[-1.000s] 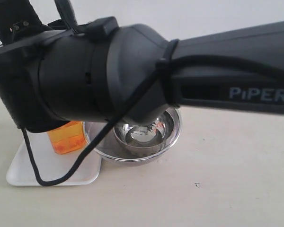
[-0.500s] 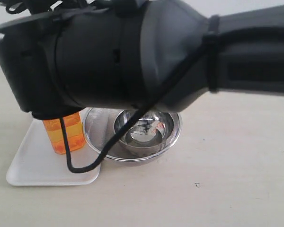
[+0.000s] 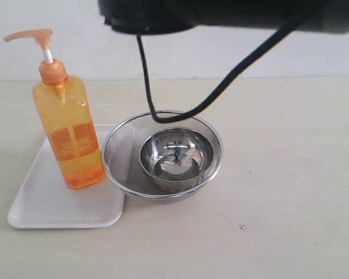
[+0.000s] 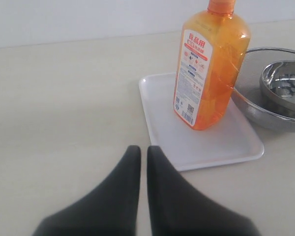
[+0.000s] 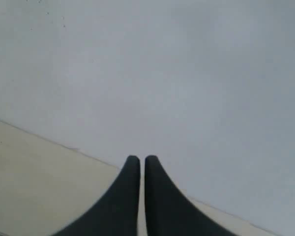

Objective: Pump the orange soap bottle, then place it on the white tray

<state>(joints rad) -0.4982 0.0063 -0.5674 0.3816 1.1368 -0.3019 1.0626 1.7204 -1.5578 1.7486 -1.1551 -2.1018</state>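
Two end effectors, both with fingers pinched together and holding nothing. The left end effector (image 4: 143, 150) hangs high over the desk (image 3: 279, 221). Ahead of it the orange soap bottle (image 4: 211, 69) stands upright, long axis vertical, on the white tray (image 4: 206, 142), just beside the strainer (image 3: 119, 151) that holds a steel bowl (image 3: 177, 157). The right end effector (image 5: 142, 160) points at bare wall. The left arm is the nearer one, I'd say; any pump press would have to come down from above.
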